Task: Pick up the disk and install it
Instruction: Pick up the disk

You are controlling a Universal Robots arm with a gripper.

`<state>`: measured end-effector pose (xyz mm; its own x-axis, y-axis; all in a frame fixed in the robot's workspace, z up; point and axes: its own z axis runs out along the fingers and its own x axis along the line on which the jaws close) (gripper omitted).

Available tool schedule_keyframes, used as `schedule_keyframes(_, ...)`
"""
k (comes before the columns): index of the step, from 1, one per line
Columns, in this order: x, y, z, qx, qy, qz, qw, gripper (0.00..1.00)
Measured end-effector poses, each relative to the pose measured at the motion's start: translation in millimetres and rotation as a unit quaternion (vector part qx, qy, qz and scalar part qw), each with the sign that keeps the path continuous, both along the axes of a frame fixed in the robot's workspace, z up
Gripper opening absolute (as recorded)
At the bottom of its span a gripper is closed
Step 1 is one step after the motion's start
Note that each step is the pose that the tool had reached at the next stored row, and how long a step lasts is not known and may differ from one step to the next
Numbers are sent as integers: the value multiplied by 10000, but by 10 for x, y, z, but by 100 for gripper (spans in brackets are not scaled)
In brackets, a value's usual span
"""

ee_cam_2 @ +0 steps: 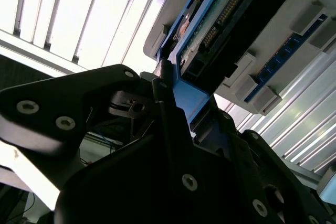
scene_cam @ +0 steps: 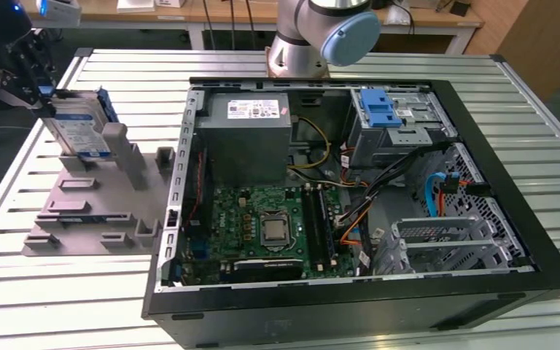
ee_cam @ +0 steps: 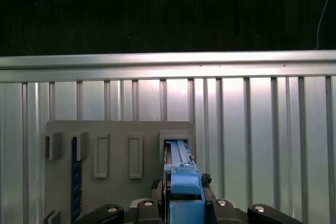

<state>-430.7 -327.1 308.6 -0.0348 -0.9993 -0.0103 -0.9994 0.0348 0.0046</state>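
Observation:
The disk (scene_cam: 78,127), a silver drive with a white-and-blue label in a blue frame, stands on edge in the grey slotted stand (scene_cam: 85,211) at the exterior view's left. My gripper (scene_cam: 44,93) is at the disk's upper far edge, and its black fingers (ee_cam_2: 164,90) press on the blue frame from both sides. In the second wrist view the disk (ee_cam_2: 220,19) shows its green circuit-board side. In the first wrist view the blue frame of the disk (ee_cam: 184,182) runs from my gripper (ee_cam: 184,209) down into a slot of the stand (ee_cam: 105,129).
An open computer case (scene_cam: 513,219) lies on the slatted metal table (scene_cam: 553,138), right of the stand. Inside are a motherboard (scene_cam: 270,226), a power supply (scene_cam: 246,124), cables and a metal drive bay with a blue latch (scene_cam: 387,109). The arm's base (scene_cam: 319,36) stands behind the case.

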Motion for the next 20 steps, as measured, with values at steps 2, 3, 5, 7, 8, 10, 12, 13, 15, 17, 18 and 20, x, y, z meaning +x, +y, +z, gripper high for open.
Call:
schedule_keyframes(2, -1, 1, 10, -1, 2, -1, 10000, 36)
schedule_keyframes(3, -1, 1, 17, -1, 3, -1, 10000, 36)
schedule_keyframes(5, -1, 1, 29, 0, 1, -1, 10000, 36)
schedule_keyframes(7, 0, 1, 39, 0, 1, 0, 10000, 36)
schedule_keyframes(8, 0, 1, 48, -1, 2, -1, 10000, 36)
schedule_keyframes(10, 0, 1, 65, 0, 1, 0, 10000, 36)
schedule_keyframes(12, -1, 1, 81, 0, 1, -1, 10000, 36)
schedule_keyframes(13, 0, 1, 88, 0, 0, -1, 10000, 36)
schedule_keyframes(15, 0, 1, 100, 0, 1, -1, 10000, 36)
schedule_keyframes(17, 0, 1, 120, 0, 1, 0, 10000, 36)
schedule_keyframes(18, 0, 1, 131, 0, 1, 0, 10000, 36)
schedule_keyframes(20, -1, 1, 143, 0, 0, 0, 10000, 36)
